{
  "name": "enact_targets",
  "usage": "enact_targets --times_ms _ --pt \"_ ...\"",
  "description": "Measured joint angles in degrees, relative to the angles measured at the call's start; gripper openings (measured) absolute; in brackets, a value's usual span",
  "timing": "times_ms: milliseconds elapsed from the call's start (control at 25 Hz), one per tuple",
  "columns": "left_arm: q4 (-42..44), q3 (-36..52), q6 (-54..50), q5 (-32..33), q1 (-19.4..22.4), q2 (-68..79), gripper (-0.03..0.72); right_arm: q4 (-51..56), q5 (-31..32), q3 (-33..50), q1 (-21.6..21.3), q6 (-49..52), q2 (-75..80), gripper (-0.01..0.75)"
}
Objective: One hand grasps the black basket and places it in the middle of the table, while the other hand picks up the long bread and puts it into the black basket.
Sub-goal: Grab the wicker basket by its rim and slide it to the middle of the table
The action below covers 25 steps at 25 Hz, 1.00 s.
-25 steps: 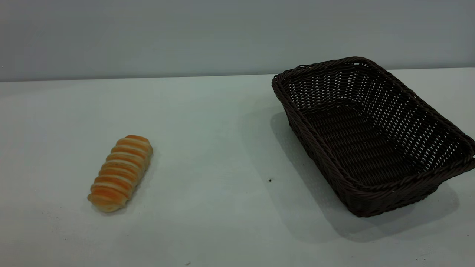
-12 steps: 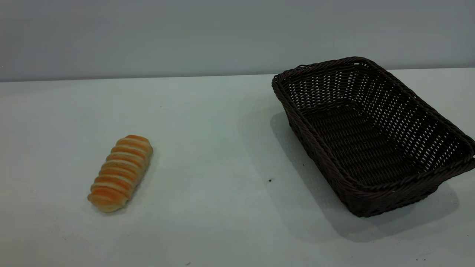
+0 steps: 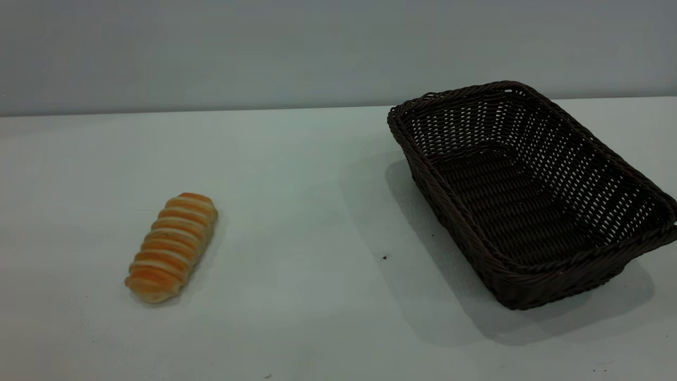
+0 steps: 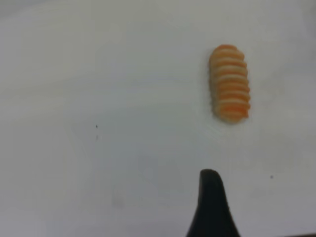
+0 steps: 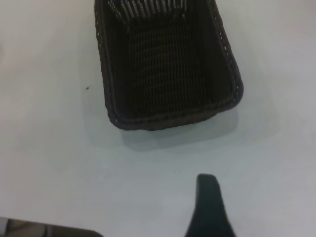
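Long bread: small oblong bun with orange-brown and cream cross stripes [image 3: 172, 247], lying flat on the left part of the table, its length running near-left to far-right.

Black basket: large rectangular dark woven wicker basket with flaring open-weave sides and a braided rim [image 3: 530, 190], standing upright and empty on the right part of the table, turned at an angle, well apart from the bun.

Table: wide pale grey-white flat tabletop [image 3: 307, 211], with a tiny dark speck [image 3: 384, 257] between bun and basket, nearer the basket.

Left gripper: only one dark fingertip [image 4: 212, 205] shows in the left wrist view, held above bare table. The striped bun [image 4: 229, 82] lies beyond that tip, apart from it and untouched. Whether the fingers stand apart or together cannot be told.

Right gripper: only one dark fingertip [image 5: 208, 206] shows in the right wrist view, above bare table. The wicker basket [image 5: 168, 69] lies beyond it with a strip of tabletop between, not touched. Finger spacing cannot be told here either.

Exterior view only: bun and basket together on one surface; neither arm nor gripper appears.

Wrist views only: the fingertips, and a downward look at each object. The left one shows the bun's striped top alone; the right one shows the basket's woven floor and near rim, plus a dark speck [image 5: 87, 88] on the table beside the basket.
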Motion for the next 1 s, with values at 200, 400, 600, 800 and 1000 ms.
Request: enact_targets --times_ms 200,400,600,800,1000 --pt "0.0 -4.4 0.3 -7.2 0.0 14.2 0.563 7.0 -6.7 -1.6 0.0 -0.2 17.6 0.575" --pt "-0.8 -6.0 3.0 -12.6 0.0 24.4 0.563 16.2 -10.9 -1.6 0.0 -0.4 33.9 0.575" --pt "-0.9 -6.0 4.0 -14.6 0.0 29.5 0.563 25.5 -14.8 -1.7 0.0 -2.0 48.5 0.575" --pt "-0.9 -6.0 4.3 -16.1 0.0 30.4 0.563 34.5 -19.5 -1.9 0.0 -1.9 59.8 0.575" --pt "-0.9 -6.0 4.3 -16.4 0.0 30.4 0.563 43.4 -24.1 -2.1 0.0 -1.2 69.2 0.575"
